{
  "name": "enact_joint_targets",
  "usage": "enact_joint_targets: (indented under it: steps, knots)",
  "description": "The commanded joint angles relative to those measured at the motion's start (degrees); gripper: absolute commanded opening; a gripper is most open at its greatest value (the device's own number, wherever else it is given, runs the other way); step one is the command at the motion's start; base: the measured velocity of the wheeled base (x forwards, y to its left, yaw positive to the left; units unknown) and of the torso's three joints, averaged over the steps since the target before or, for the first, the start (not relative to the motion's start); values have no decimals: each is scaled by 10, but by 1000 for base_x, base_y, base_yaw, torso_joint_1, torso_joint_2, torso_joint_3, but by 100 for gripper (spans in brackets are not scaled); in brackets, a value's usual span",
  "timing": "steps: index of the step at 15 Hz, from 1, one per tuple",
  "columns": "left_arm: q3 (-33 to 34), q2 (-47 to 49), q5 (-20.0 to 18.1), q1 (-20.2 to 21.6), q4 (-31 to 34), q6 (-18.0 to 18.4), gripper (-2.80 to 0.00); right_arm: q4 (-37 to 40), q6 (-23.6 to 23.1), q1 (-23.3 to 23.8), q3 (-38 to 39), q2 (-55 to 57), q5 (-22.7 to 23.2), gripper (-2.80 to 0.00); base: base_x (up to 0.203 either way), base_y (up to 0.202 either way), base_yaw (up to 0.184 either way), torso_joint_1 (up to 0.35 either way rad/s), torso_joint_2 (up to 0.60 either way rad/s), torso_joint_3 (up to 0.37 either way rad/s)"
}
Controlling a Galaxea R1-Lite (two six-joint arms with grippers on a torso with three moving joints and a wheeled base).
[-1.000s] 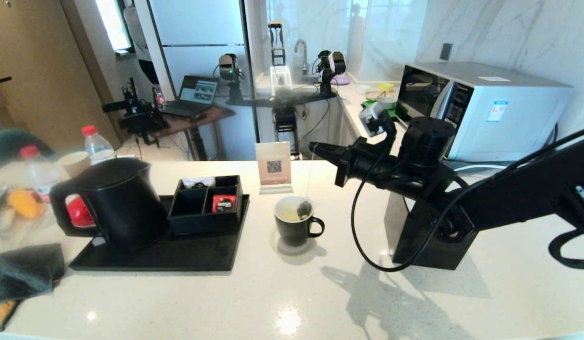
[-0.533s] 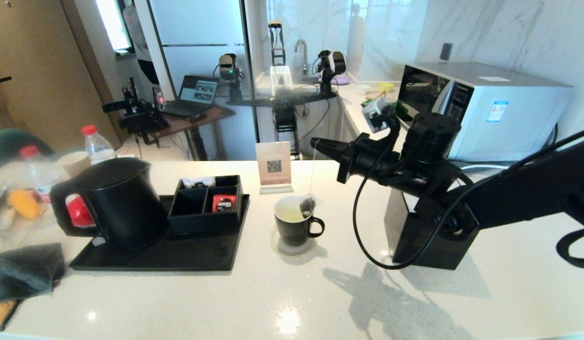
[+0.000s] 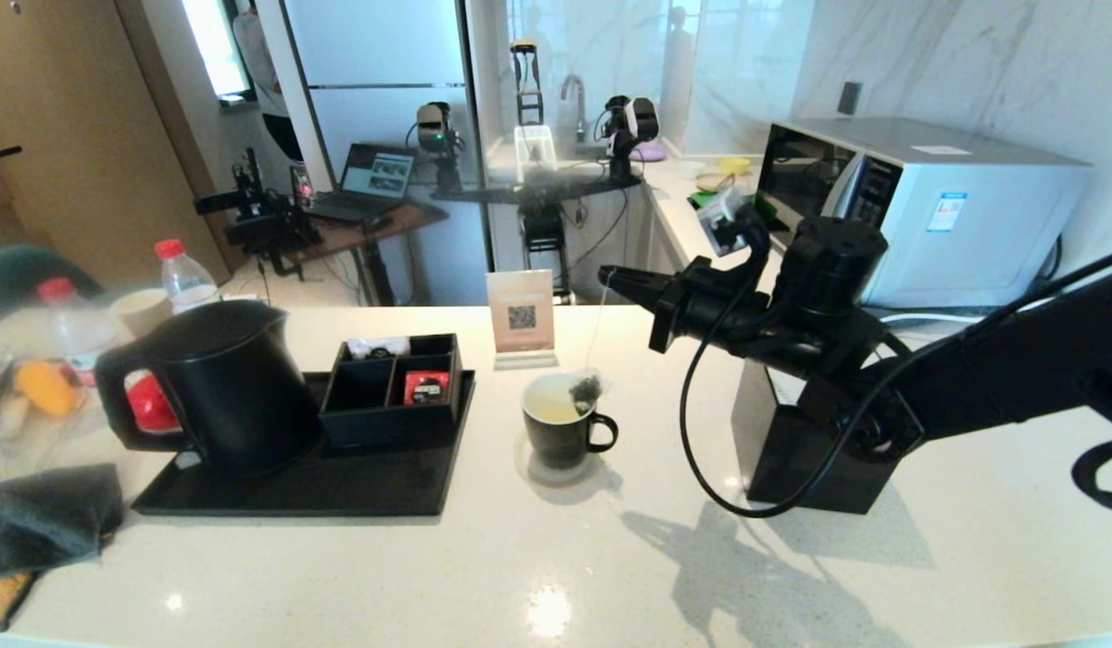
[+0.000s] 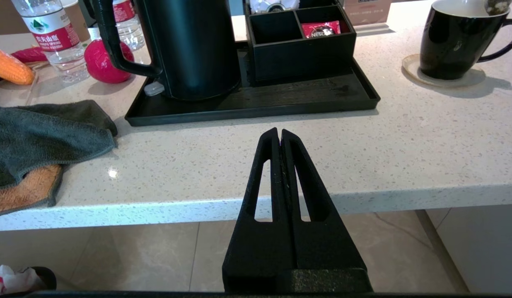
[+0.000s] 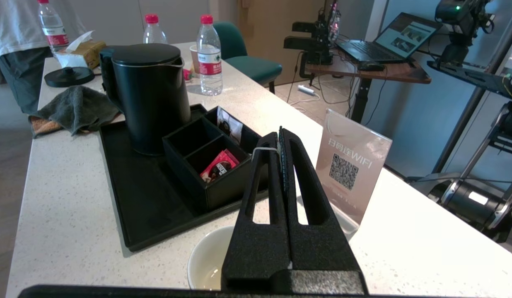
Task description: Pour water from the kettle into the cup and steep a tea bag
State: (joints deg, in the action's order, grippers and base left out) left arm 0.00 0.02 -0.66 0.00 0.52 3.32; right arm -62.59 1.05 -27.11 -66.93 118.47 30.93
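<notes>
The black cup [image 3: 560,423] stands on a coaster right of the tray, with pale yellowish water [image 5: 207,276] low in its white inside. The tea bag [image 3: 587,389] hangs on its thin string at the cup's rim, on the handle side. The string runs up to my right gripper [image 3: 607,273], which is shut on it above the cup; a white loop of string [image 5: 262,149] lies over one finger. The black kettle [image 3: 216,387] sits on the tray's left part, lid on. My left gripper [image 4: 279,132] is shut and empty, off the counter's front edge.
The black tray [image 3: 367,490] also holds a compartment box [image 3: 396,396] with a red sachet [image 3: 426,386]. A WiFi sign [image 3: 521,317] stands behind the cup. A black cube box [image 3: 817,459] sits under my right arm. Bottles [image 3: 183,274] and a grey cloth [image 3: 48,517] lie far left.
My right gripper has hardly moved, and the tea bag still hangs at the cup's rim. The left gripper, kettle and cup have not moved.
</notes>
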Motion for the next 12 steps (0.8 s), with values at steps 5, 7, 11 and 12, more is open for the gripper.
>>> enact_joint_targets:
  steps: [5, 7, 11, 12]
  knots:
    - [0, 0, 0, 0, 0, 0, -280, 1, 1, 6, -2, -11, -13, -280, 0, 0, 0, 0, 0, 0]
    - [0, 0, 0, 0, 0, 0, -280, 3, 4, 13, -3, -21, -20, -280, 0, 0, 0, 0, 0, 0]
    - [0, 0, 0, 0, 0, 0, -280, 4, 13, 50, -2, -52, -20, -280, 0, 0, 0, 0, 0, 0]
    - [0, 0, 0, 1, 0, 0, -280, 4, 14, 63, 0, -60, -20, -280, 0, 0, 0, 0, 0, 0]
